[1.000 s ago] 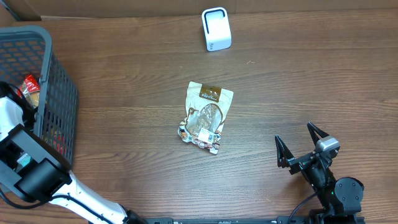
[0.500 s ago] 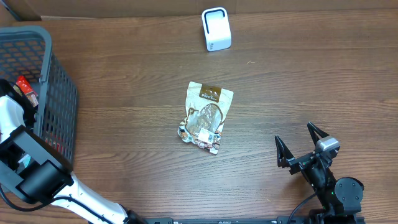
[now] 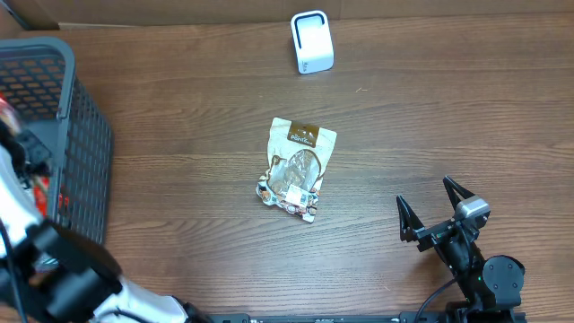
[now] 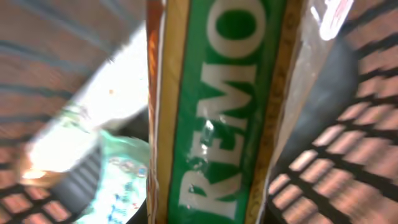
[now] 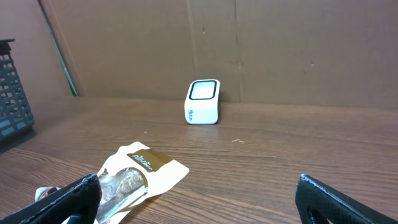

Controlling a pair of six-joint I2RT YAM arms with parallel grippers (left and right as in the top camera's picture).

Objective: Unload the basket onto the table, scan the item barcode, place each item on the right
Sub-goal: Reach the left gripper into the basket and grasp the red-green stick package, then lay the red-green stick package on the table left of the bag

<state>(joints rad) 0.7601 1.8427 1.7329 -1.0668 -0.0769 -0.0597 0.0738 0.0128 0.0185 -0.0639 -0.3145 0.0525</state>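
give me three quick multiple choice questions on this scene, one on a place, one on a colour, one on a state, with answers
1. Where on the table does the white scanner stand, relative to the snack pouch?
A. at the near edge, in front of it
B. at the far edge, beyond it
C. lying on top of it

2. What colour is the lettered band on the package in the left wrist view?
A. green
B. blue
C. purple

3. How is the right gripper?
A. shut on the pouch
B. open, holding nothing
C. shut on the scanner

Answers:
1. B, it stands alone at the far edge, with the pouch mid-table.
2. A, white letters run along a green band.
3. B, its fingers stand spread over bare table.
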